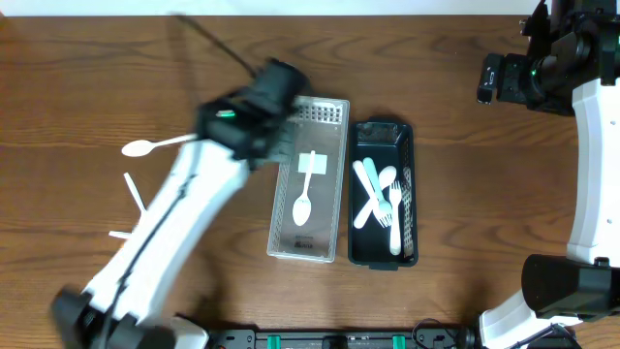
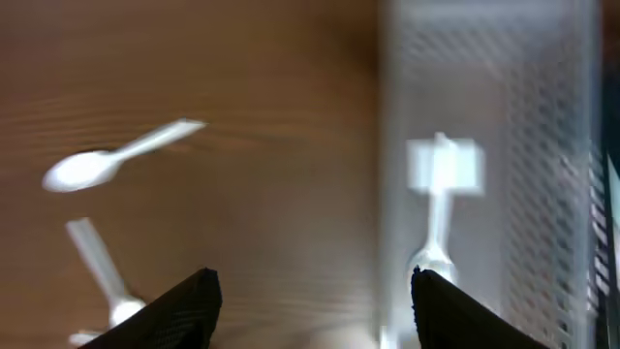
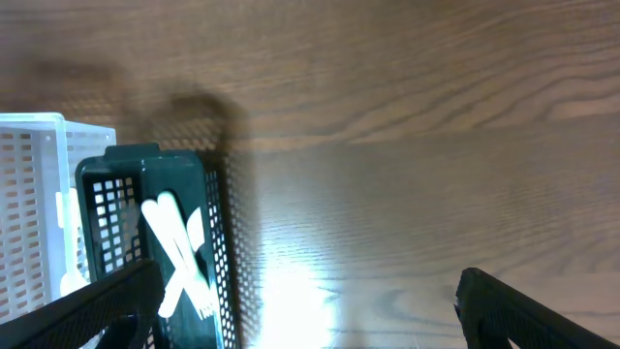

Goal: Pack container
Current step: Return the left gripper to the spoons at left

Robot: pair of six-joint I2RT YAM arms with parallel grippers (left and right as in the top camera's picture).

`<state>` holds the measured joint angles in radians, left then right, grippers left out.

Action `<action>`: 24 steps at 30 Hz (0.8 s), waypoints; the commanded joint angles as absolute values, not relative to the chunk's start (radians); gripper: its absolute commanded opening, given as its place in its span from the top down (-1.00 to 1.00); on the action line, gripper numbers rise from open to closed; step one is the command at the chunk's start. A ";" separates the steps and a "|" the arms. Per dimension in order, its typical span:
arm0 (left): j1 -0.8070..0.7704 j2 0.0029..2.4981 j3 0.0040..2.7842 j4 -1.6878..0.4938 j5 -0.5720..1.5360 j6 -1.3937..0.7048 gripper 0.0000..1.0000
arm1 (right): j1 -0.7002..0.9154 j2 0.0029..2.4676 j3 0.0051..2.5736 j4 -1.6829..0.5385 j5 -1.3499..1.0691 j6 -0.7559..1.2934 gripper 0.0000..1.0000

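A white basket in the table's middle holds one white spoon; it also shows in the left wrist view with that spoon. A dark green basket beside it holds white and pale blue cutlery, and shows in the right wrist view. A loose white spoon lies on the table to the left. My left gripper is open and empty, at the white basket's left edge. My right gripper is open and empty, raised at the far right.
Two more white utensils lie on the wood at the left; one shows in the left wrist view. My left arm crosses the table's left half diagonally.
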<state>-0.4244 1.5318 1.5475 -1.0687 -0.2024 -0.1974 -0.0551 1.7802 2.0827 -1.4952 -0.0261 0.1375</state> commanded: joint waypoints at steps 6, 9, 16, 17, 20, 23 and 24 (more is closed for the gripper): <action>-0.007 1.431 1.550 -1.167 -0.232 -0.279 -0.34 | -0.059 1.785 2.090 -1.495 -0.023 0.106 -0.99; 0.134 1.449 1.499 -1.147 -0.147 -0.283 -0.34 | -0.059 1.785 2.090 -1.493 -0.023 0.102 -0.98; 0.316 1.517 1.274 -0.990 -0.095 -0.282 -0.34 | -0.059 1.785 2.090 -1.493 -0.023 0.095 -0.98; 0.332 1.528 1.245 -0.968 -0.084 -0.282 -0.34 | -0.059 1.785 2.090 -1.493 -0.023 0.095 -0.98; 0.378 1.568 1.163 -0.891 -0.027 -0.264 -0.34 | -0.059 1.785 2.090 -1.495 -0.023 0.095 -0.99; 0.406 1.611 1.127 -0.843 -0.025 -0.263 -0.41 | -0.059 1.785 2.090 -1.498 -0.023 0.095 -0.99; 0.415 1.629 1.122 -0.831 -0.025 -0.263 -0.41 | -0.059 1.785 2.090 -1.499 -0.023 0.096 -0.99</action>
